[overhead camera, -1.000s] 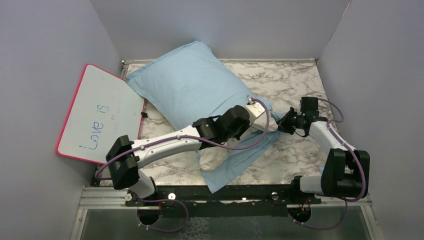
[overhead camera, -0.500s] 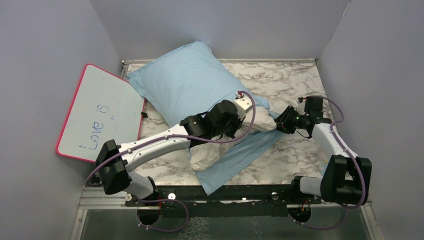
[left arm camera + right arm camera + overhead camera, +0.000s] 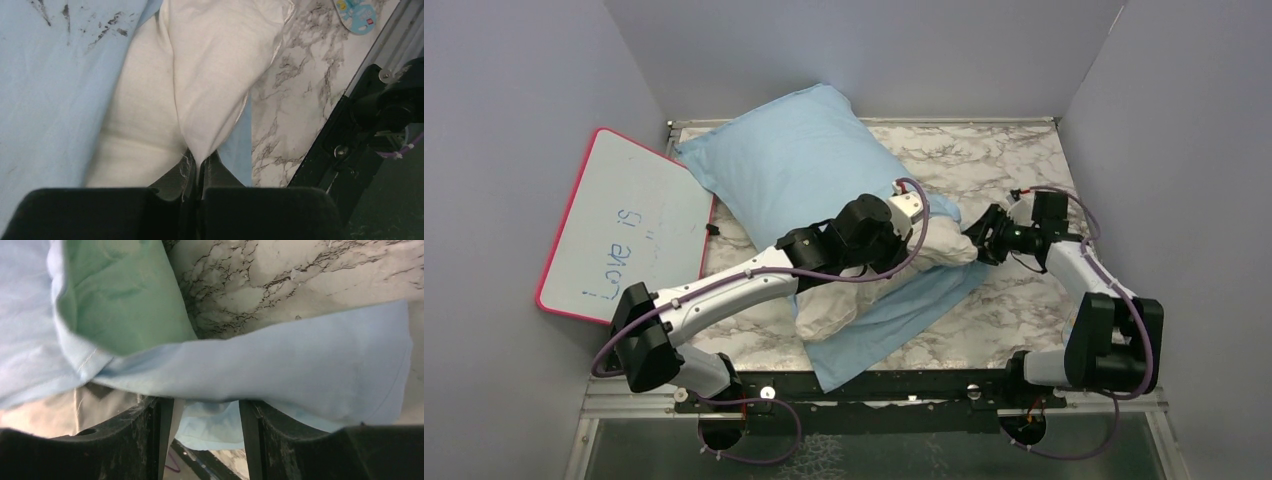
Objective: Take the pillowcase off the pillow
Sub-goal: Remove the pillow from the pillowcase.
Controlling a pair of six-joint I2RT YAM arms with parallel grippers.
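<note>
left fingers (image 3: 200,172): clenched. I pinch a fold of the pillow's off-white fabric between them, plain in my left wrist view.
right fingers (image 3: 976,243): released, standing apart. In my right wrist view a light blue band of cloth lies across the gap, and I am not pinching it.
pillow (image 3: 834,305): lies slantwise on the surface. Its near end is bare and sticks out toward my right arm; the rest is inside the case.
pillowcase (image 3: 789,170): light blue face up, it covers the far, larger part of the pillow toward the back-left corner. A loose flap lies flat under the bare end and reaches the near edge.
inner face (image 3: 117,300): mint-green, showing where the cloth is folded back just ahead of my right fingers.
smudges (image 3: 80,25): dark flecks on the blue cloth, seen from my left wrist.
left arm: reaches from the near left across the pillow, its wrist over the spot where the case ends.
right arm: comes in from the right, its fingertips just beside the bare tip of the pillow — I cannot tell whether they touch it.
surface (image 3: 1014,160): marble-patterned.
whiteboard (image 3: 624,235): pink-rimmed, tilted off the left edge, with "Love is" handwritten on it.
sticker (image 3: 352,7): small and blue, on the marble near the front rail.
</note>
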